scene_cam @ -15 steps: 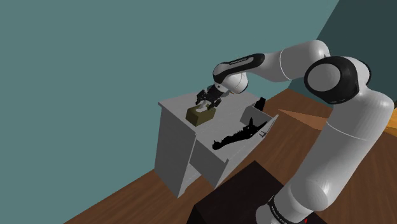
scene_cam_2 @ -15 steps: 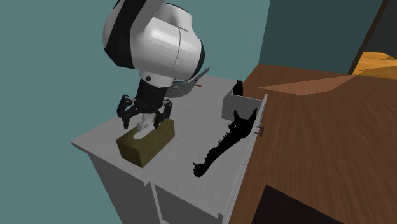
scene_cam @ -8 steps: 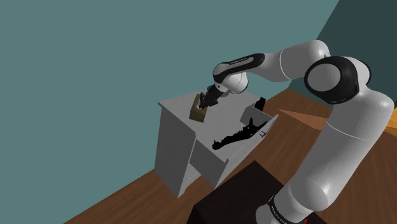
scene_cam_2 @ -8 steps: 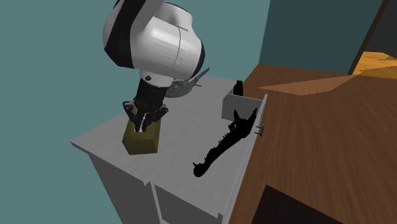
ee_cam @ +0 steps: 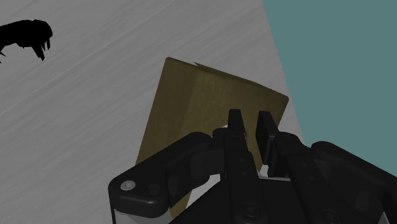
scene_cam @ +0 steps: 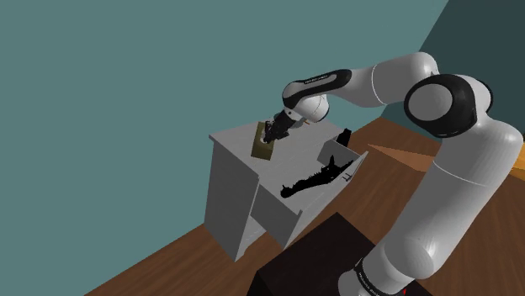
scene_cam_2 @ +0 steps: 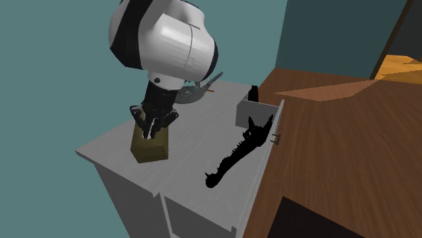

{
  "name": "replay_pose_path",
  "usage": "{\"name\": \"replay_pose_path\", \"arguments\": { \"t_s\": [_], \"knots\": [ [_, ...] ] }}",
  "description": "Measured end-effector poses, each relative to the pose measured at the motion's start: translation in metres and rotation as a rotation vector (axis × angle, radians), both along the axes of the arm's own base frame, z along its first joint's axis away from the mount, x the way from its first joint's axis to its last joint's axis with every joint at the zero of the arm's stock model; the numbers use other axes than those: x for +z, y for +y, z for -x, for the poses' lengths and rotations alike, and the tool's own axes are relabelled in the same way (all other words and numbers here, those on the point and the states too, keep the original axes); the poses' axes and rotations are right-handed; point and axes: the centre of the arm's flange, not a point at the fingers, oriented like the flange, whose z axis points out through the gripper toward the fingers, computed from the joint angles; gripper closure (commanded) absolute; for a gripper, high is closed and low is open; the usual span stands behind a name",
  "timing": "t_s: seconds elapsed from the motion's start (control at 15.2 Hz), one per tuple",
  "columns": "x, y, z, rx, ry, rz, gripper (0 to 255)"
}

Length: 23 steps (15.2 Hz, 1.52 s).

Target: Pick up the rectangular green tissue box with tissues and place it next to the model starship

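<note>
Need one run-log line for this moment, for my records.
hand shut on olive tissue box | box tilted, over desk top | long black thing in open drawer

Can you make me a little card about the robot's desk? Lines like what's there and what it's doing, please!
gripper: shut on the tissue box
tissue box: olive-green, tipped up on one end on the desk
desk: pale grey
model starship: grey, at the back of the desk, partly behind the arm
drawer: pulled open
long black thing: lying in the drawer
floor: brown wood
wall: teal
</note>
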Motion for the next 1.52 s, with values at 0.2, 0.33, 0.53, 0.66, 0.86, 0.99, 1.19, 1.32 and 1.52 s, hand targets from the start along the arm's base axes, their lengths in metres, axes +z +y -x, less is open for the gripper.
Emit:
{"name": "replay_pose_path", "arguments": {
  "t_s": [0.2, 0.33, 0.53, 0.66, 0.86, 0.99, 1.19, 1.32, 1.52],
  "knots": [
    [0.014, -0.001, 0.001, 0.000, 0.000, 0.000, 255],
    [0.024, 0.000, 0.000, 0.000, 0.000, 0.000, 255],
    [0.040, 0.000, -0.001, 0.000, 0.000, 0.000, 255],
    [0.050, 0.000, -0.001, 0.000, 0.000, 0.000, 255],
    [0.065, 0.000, -0.001, 0.000, 0.000, 0.000, 255],
    [0.076, 0.000, -0.001, 0.000, 0.000, 0.000, 255],
    [0.092, 0.000, 0.000, 0.000, 0.000, 0.000, 255],
    [0.105, 0.000, 0.000, 0.000, 0.000, 0.000, 255],
    [0.120, 0.000, 0.001, 0.000, 0.000, 0.000, 255]
  ]
}}
